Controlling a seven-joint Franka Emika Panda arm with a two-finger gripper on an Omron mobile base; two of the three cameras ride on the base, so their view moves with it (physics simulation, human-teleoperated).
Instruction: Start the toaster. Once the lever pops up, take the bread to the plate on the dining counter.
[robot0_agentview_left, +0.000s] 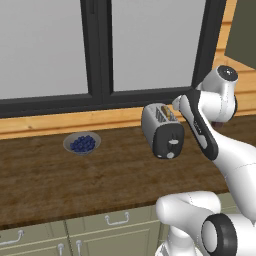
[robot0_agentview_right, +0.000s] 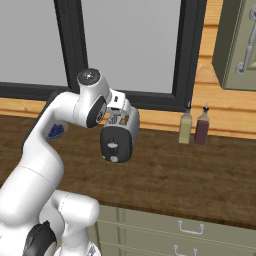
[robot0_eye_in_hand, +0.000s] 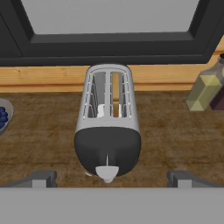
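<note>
I'm looking at the dark worktop (robot0_agentview_left: 45, 180) under the window, and the toaster (robot0_agentview_left: 162, 131) stands near its middle, black end face toward me; I take everything from that toaster. Left of it, well apart, sits the bowl of blueberries (robot0_agentview_left: 82, 143). Right of it, against the wooden back ledge, stand two bottles (robot0_agentview_right: 194, 126), which the right base view gives me and the left one lacks.

The hand view looks down over the toaster (robot0_eye_in_hand: 108, 131): two slots, with something tan in the right one, likely the bread (robot0_eye_in_hand: 115, 94), though I can't be sure of it. The gripper (robot0_eye_in_hand: 111, 179) hovers up above the toaster, fingers spread wide on either side, holding nothing. In the left base view a small slider, the lever (robot0_agentview_left: 173, 142), shows above the round knob (robot0_agentview_left: 170, 155).

My read: the lever is stiff and sprung, so push down squarely on its top. The bread is light and crumbly, so pinch its upper edge gently.
</note>
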